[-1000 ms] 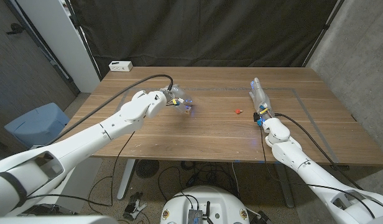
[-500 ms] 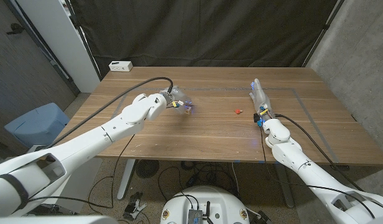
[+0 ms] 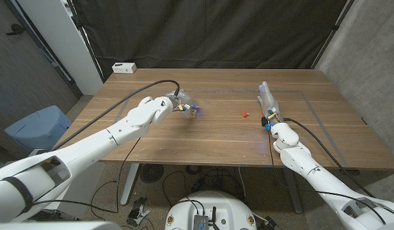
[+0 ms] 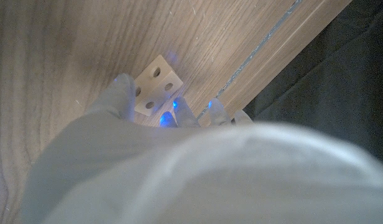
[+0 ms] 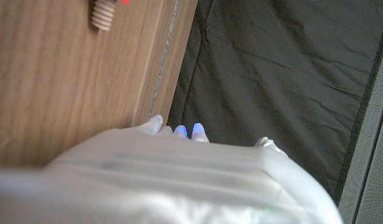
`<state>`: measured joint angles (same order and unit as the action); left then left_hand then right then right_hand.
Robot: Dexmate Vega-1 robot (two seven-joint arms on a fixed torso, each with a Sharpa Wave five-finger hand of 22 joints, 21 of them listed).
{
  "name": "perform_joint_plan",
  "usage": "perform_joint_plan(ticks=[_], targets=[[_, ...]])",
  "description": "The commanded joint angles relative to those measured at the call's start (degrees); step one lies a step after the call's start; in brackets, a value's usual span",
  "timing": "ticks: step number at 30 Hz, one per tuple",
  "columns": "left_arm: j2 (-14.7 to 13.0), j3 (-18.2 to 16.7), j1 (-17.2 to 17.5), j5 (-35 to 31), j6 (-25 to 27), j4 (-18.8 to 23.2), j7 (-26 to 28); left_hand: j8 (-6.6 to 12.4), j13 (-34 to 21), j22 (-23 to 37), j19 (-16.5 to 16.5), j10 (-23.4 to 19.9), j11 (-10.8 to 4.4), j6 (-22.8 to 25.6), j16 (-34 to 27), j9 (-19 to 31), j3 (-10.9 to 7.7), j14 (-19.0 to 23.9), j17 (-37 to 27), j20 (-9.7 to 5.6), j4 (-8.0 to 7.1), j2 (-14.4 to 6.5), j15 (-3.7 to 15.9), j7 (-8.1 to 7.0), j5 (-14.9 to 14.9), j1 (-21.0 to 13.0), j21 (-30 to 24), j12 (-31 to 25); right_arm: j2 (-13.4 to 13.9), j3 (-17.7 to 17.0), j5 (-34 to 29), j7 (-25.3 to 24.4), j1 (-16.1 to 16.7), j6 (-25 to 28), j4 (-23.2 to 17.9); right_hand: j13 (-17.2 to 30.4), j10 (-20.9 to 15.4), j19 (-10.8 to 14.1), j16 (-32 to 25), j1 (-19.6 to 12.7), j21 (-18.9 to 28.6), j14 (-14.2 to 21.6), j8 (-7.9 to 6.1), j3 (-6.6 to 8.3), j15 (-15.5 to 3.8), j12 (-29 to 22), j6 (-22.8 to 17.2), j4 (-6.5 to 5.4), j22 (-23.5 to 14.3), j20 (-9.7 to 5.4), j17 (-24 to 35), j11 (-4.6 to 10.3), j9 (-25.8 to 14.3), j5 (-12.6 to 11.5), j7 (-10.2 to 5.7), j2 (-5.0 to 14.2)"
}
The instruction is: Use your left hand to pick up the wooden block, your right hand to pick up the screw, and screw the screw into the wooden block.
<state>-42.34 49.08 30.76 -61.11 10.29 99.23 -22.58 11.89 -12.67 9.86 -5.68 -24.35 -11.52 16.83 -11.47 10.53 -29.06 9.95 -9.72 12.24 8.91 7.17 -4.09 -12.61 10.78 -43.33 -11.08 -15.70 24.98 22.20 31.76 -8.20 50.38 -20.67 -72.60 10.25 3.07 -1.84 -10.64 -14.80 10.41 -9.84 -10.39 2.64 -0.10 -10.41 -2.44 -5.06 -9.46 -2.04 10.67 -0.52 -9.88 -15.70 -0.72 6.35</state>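
Observation:
The pale wooden block (image 3: 194, 113) with round holes lies on the table left of centre. My left hand (image 3: 183, 105) is right at it. In the left wrist view the block (image 4: 156, 83) sits between the thumb on one side and the fingertips (image 4: 179, 112) on the other, with the fingertips still short of it. The red-headed screw (image 3: 244, 115) lies on the table at mid right, with its wooden thread (image 5: 103, 15) showing in the right wrist view. My right hand (image 3: 267, 102) is held on its edge above the table just right of the screw, fingers stretched out and holding nothing.
A white box (image 3: 124, 67) sits at the table's far left corner. A thin line (image 3: 293, 92) runs along the table's far and right sides. A black curtain hangs behind the table. A blue bin (image 3: 37, 124) stands on the floor to the left.
My left hand has come down a little toward the block and its fingers are still short of it. The right hand and the screw have not moved.

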Motion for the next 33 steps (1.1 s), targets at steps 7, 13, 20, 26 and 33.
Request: perform_joint_plan(ticks=[7, 13, 20, 26, 33], targets=[[0.23, 0.73, -0.42, -0.23, 0.35, -1.05, 0.52, 0.38, -0.76, 0.16, 2.08, -4.2, -0.26, 2.92, -0.39, 0.23, 0.77, 2.54, -0.19, 0.07, -0.08, -0.39, 0.43, -0.02, -0.21, -0.8, -0.34, -1.37, -0.46, -0.03, 0.02, -0.28, -0.13, -0.49, 0.62, 0.09, 0.27, -0.45, -0.43, -0.07, 0.34, -1.02, -0.21, 0.03, -0.34, -0.41, -0.33, 0.12, -0.17, -1.1, 0.18, -0.34, -0.19, -0.32, -0.34, 0.13], [0.41, 1.09, -0.6, -0.69, 0.52, -1.75, 0.97, 0.41, -1.04, 0.15, 3.12, -6.09, -0.37, 4.3, -0.44, 0.27, 1.0, 3.77, -0.2, 0.09, 0.01, -0.43, 1.33, -0.06, -0.16, -1.29, -0.33, -1.83, -0.66, 0.1, -0.09, -0.23, -0.49, -0.53, 1.08, 0.09, 0.25, -0.44, -0.46, -0.07, 0.35, -0.98, -0.21, 0.04, -0.34, -0.42, -0.36, 0.15, -0.17, -1.11, 0.19, -0.27, -0.19, -0.34, -0.33, 0.16], [0.8, 1.51, -0.91, -1.21, 0.59, -2.88, 2.38, 0.57, -1.38, 0.14, 4.56, -8.27, -0.44, 6.66, -0.44, 0.33, 1.16, 5.5, -0.21, 0.07, 0.23, -0.48, 2.3, -0.09, -0.03, -2.47, -0.3, -2.2, -0.88, 0.12, -0.18, -0.4, -0.72, -0.67, 1.52, 0.09, 0.13, -0.38, -0.5, -0.06, 0.37, -0.88, -0.26, 0.04, -0.31, -0.47, -0.5, 0.17, -0.17, -1.07, 0.2, -0.23, -0.19, -0.36, -0.45, 0.17], [0.97, 1.66, -1.28, -0.85, -0.1, -3.78, 3.95, 0.5, -1.9, 0.07, 6.5, -10.92, -0.45, 9.05, -0.39, 0.36, 1.5, 7.41, -0.23, 0.06, 0.18, -0.54, 3.16, -0.12, -0.14, -3.81, -0.24, -2.63, -1.22, 0.09, -0.11, -0.53, -0.79, -0.99, 2.09, 0.1, 0.13, -0.36, -0.53, -0.05, 0.37, -0.8, -0.28, 0.04, -0.27, -0.47, -0.6, 0.19, -0.17, -1.05, 0.2, -0.15, -0.19, -0.38, -0.59, 0.19], [1.08, 1.96, -1.94, -0.26, -1.33, -4.72, 5.18, 0.47, -2.38, 0.07, 7.66, -12.92, -0.55, 10.41, -0.49, 0.4, 1.58, 8.99, -0.25, 0.06, 0.06, -1.1, 3.51, -0.16, -0.29, -4.55, -0.22, -3.1, -1.38, 0.03, -0.1, -0.81, -0.76, -1.08, 2.38, 0.1, 0.1, -0.33, -0.53, -0.04, 0.38, -0.81, -0.32, 0.06, -0.2, -0.47, -0.75, 0.21, -0.17, -1.05, 0.21, -0.04, -0.19, -0.4, -0.68, 0.22]])
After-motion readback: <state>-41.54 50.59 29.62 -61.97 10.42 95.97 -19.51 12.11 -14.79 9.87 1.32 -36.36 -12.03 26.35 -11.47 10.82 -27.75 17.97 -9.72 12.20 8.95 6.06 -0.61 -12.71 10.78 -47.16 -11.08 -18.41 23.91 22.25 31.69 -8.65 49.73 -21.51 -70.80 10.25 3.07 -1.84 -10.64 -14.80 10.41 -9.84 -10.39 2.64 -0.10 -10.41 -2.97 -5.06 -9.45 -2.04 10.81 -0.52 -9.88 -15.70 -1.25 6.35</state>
